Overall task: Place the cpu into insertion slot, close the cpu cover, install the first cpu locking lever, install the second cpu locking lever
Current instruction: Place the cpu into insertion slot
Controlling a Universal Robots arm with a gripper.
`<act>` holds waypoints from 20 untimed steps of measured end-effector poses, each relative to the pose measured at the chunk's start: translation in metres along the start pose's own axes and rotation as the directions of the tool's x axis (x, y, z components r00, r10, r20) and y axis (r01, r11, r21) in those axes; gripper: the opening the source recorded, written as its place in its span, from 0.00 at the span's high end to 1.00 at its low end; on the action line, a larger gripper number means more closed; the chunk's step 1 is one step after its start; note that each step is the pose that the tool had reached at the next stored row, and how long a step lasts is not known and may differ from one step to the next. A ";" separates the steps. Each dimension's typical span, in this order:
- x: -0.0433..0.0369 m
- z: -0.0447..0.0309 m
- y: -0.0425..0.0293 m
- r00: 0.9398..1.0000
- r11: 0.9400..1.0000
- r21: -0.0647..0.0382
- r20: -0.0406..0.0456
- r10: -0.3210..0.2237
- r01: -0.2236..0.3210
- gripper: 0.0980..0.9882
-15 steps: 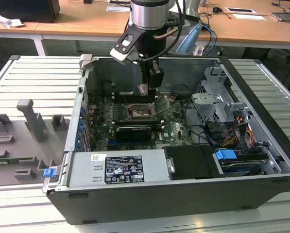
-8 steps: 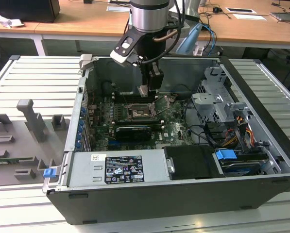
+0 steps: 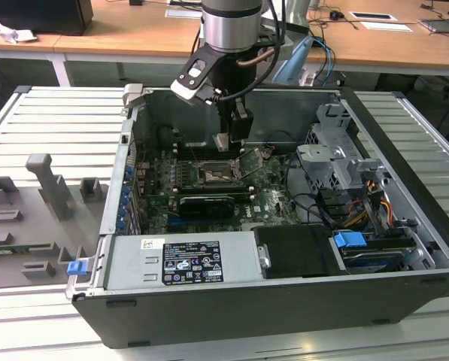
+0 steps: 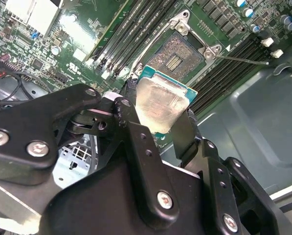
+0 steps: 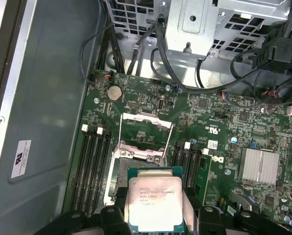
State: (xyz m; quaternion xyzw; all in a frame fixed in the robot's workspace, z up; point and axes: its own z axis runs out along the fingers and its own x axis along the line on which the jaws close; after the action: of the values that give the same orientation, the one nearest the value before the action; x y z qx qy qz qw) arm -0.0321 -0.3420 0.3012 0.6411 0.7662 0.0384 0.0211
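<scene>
The cpu (image 4: 161,100) is pinched by its sides between the two fingers of the tool (image 4: 158,122). It hangs in the air near the insertion slot (image 4: 177,55), not in it. The cpu cover (image 5: 146,131) is flipped open. The green board sits inside a computer case (image 3: 209,320) on the desk (image 3: 51,128).

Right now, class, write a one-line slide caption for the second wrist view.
Gripper holds the cpu above the open insertion slot on the green motherboard.

I look into an open computer case (image 3: 209,323) on a ribbed table (image 3: 66,120). A power supply (image 3: 126,263) lies nearest the camera, and grey fixtures (image 3: 50,180) stand on the exterior view's left.
</scene>
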 end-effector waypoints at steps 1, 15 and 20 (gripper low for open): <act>0.0000 0.0005 -0.0001 1.000 1.000 0.000 0.000 0.000 0.000 0.52; -0.0001 0.0048 -0.0004 1.000 1.000 0.000 0.000 0.000 0.000 0.52; -0.0001 0.0066 -0.0006 1.000 1.000 0.000 0.000 0.000 0.000 0.52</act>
State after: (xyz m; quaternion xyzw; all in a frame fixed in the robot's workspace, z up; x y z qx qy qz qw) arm -0.0321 -0.3420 0.2946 0.6411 0.7662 0.0383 0.0211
